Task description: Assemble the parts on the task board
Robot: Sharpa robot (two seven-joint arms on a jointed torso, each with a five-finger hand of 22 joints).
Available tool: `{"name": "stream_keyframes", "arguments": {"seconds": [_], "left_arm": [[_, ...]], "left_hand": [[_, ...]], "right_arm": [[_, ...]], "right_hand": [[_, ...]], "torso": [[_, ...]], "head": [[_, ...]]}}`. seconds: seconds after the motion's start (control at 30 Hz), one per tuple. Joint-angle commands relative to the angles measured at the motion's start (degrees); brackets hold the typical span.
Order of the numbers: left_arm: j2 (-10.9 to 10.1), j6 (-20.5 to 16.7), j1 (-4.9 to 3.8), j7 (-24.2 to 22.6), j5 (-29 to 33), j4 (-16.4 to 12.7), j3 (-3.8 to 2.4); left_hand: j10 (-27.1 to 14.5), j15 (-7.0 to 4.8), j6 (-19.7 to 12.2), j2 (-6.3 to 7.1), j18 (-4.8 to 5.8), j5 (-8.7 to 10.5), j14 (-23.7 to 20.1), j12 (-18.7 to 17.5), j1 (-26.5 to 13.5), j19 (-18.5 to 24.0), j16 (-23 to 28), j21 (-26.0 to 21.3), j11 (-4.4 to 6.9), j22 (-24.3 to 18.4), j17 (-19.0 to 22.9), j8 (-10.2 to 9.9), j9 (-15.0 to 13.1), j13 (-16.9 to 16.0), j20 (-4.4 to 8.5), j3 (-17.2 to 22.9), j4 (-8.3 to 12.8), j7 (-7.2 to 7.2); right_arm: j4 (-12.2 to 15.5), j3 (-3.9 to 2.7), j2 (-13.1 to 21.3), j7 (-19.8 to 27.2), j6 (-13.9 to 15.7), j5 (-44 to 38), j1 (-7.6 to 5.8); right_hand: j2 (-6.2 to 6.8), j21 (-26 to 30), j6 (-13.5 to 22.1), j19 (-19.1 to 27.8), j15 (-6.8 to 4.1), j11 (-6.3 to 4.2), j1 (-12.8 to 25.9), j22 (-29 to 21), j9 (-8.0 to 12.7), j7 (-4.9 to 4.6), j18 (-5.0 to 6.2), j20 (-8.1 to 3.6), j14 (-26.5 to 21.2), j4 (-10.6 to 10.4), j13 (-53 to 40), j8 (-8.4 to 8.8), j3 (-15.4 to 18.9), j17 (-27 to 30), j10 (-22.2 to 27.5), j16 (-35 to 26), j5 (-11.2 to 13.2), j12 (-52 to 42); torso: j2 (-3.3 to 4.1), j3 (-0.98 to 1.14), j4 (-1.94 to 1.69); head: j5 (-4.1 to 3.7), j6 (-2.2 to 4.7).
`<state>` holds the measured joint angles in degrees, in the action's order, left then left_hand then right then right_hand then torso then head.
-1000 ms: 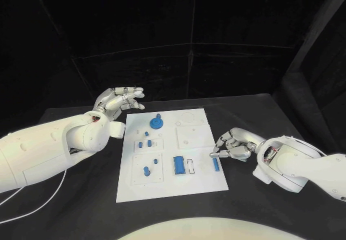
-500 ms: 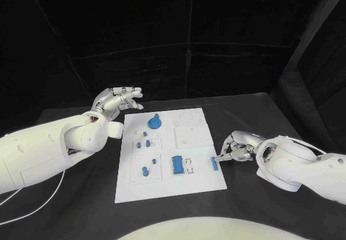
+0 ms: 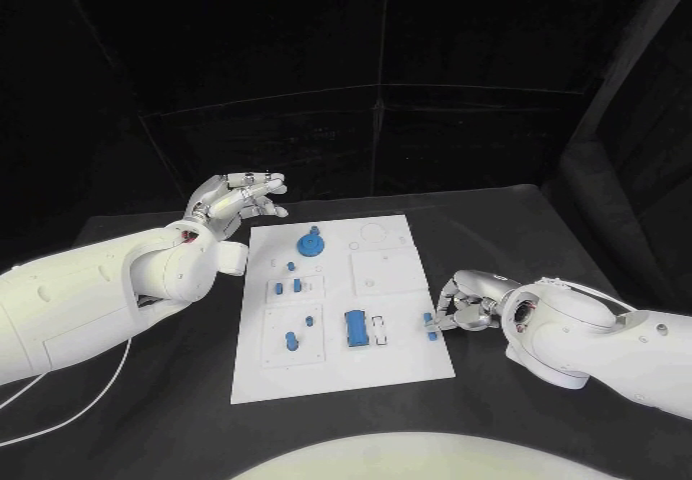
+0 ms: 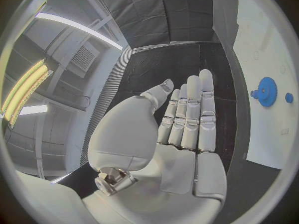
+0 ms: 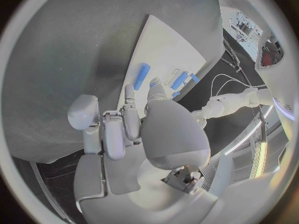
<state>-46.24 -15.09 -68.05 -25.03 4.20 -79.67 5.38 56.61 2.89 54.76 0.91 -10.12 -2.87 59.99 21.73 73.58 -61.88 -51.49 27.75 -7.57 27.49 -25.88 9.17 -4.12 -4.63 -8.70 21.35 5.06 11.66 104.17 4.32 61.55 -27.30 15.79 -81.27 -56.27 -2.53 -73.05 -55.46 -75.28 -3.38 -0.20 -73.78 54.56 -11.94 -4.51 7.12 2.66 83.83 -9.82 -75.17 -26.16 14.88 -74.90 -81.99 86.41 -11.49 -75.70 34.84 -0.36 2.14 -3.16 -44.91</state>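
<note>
Centrally on the black table (image 3: pixel 144 400) lies the white rectangular task board (image 3: pixel 397 368), w/ small blue plastic parts on it: a blue round gear w/ knob (image 3: pixel 310 243) near the far edge, a blue rectangular block (image 3: pixel 355 328) in the near half, a slim blue bar (image 3: pixel 431 327) at the board's right edge. Right silver many-fingered hand (image 3: pixel 469 303) sits just beside that bar, fingers curled toward it; whether it grips or merely touches the bar cannot be told. Left silver hand (image 3: pixel 235 203) is off the board's far-left corner, holding nothing, fingers extended & apart.
</note>
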Motion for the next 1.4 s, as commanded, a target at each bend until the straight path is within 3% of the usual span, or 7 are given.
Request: {"name": "stream_keyframes", "arguments": {"seconds": [0.03,0.47,0.73,0.9,1.07,1.2,1.4], "left_arm": [[-0.02,0.84,-0.08,-0.42,-0.59,0.05,-0.01],[-0.13,0.76,-0.07,-0.3,-0.75,0.03,0.0],[-0.21,0.7,-0.08,-0.21,-0.76,-0.04,0.01],[-0.2,0.78,-0.08,-0.09,-0.76,-0.11,0.01],[-0.24,0.77,-0.08,-0.02,-0.76,-0.16,0.01],[-0.22,0.83,-0.09,0.02,-0.76,-0.23,0.01],[-0.31,0.87,-0.09,0.15,-1.01,-0.28,0.01]], "left_hand": [[-0.4,0.12,-0.38,0.01,-0.24,-0.11,-0.35,0.33,0.51,0.26,-0.34,0.13,0.03,0.08,0.09,0.37,-0.02,0.08,0.08,0.1,0.38,0.08],[-0.4,0.12,-0.38,0.01,-0.24,-0.11,-0.35,0.33,0.51,0.26,-0.34,0.13,0.03,0.08,0.09,0.37,-0.02,0.08,0.08,0.1,0.38,0.08],[-0.43,0.13,-0.42,0.06,-0.23,-0.11,-0.38,0.35,0.49,0.3,-0.36,0.16,0.01,0.1,0.13,0.38,-0.02,0.1,0.09,0.12,0.43,0.1],[-0.43,0.13,-0.42,0.06,-0.23,-0.11,-0.38,0.35,0.49,0.3,-0.36,0.16,0.01,0.1,0.13,0.38,-0.02,0.1,0.09,0.12,0.43,0.1],[-0.43,0.13,-0.42,0.06,-0.23,-0.11,-0.38,0.35,0.49,0.3,-0.36,0.16,0.01,0.1,0.13,0.38,-0.02,0.1,0.09,0.12,0.43,0.1],[-0.43,0.13,-0.42,0.06,-0.23,-0.11,-0.38,0.35,0.49,0.3,-0.36,0.16,0.01,0.1,0.13,0.38,-0.02,0.1,0.09,0.12,0.43,0.1],[-0.43,0.13,-0.42,0.06,-0.23,-0.11,-0.38,0.35,0.49,0.3,-0.36,0.16,0.01,0.1,0.13,0.38,-0.02,0.1,0.09,0.12,0.43,0.1]], "right_arm": [[-0.23,0.0,-0.49,-0.05,-0.47,-0.97,0.09],[-1.93,-0.01,-3.79,-1.28,-0.73,-5.78,0.69],[-3.66,-0.02,-7.13,-4.06,-4.58,-13.88,0.76],[-3.98,-0.02,-8.27,-4.5,-5.95,-15.86,0.96],[-4.2,-0.02,-8.82,-4.72,-7.51,-16.62,1.05],[-4.27,-0.02,-9.07,-4.86,-8.96,-17.2,1.07],[-4.21,-0.02,-9.05,-5.11,-10.83,-17.64,1.09]], "right_hand": [[-0.12,-0.38,-0.49,-0.36,-0.38,0.24,-0.91,0.11,-0.08,0.02,-0.88,-0.08,4.91,0.43,-0.41,0.28,-0.03,-8.83,-0.19,0.36,-0.29,-0.02],[-0.5,-0.5,-0.95,-0.47,-0.4,0.2,-4.46,0.45,-0.21,0.03,-0.93,-0.1,4.93,3.33,-0.79,0.86,-0.51,-8.97,-0.33,0.44,0.1,-0.23],[-0.13,-0.1,-0.29,-0.08,-0.2,0.49,-5.56,-0.19,-0.17,-0.34,-0.84,0.01,4.77,4.72,-0.16,1.49,-0.32,-8.31,0.26,0.08,1.02,0.54],[-1.12,0.05,-0.22,0.06,-0.14,0.54,-7.26,-0.32,-0.28,-0.4,-0.8,0.09,4.73,6.06,-0.12,1.6,-1.37,-8.2,0.49,0.0,2.46,0.67],[-2.25,0.16,-0.15,0.16,-0.2,0.47,-9.04,-0.45,-0.26,-0.34,-0.77,0.07,4.69,7.39,0.02,1.89,-2.92,-8.02,0.78,-0.11,2.07,0.91],[-3.75,0.23,-0.38,0.22,-0.45,0.26,-12.16,-0.49,0.05,-0.24,-0.73,-0.13,4.66,9.56,0.26,2.62,-6.1,-7.92,1.4,-0.19,-2.73,1.43],[-3.56,0.23,-1.81,0.36,-0.36,0.3,-12.97,-0.4,0.54,-0.43,-0.77,-0.21,4.63,12.0,0.61,3.73,-11.96,-7.84,1.9,-0.27,-4.59,2.09]], "torso": [[-0.07,0.07,0.0],[-0.04,0.0,0.08],[-0.02,-0.03,-0.06],[0.01,-0.02,-0.04],[0.01,-0.02,0.07],[0.02,0.0,-0.03],[-0.03,-0.02,-0.01]], "head": [[0.17,0.16],[0.51,0.45],[0.68,0.44],[0.8,0.44],[0.98,0.41],[0.97,0.37],[1.05,0.22]]}}
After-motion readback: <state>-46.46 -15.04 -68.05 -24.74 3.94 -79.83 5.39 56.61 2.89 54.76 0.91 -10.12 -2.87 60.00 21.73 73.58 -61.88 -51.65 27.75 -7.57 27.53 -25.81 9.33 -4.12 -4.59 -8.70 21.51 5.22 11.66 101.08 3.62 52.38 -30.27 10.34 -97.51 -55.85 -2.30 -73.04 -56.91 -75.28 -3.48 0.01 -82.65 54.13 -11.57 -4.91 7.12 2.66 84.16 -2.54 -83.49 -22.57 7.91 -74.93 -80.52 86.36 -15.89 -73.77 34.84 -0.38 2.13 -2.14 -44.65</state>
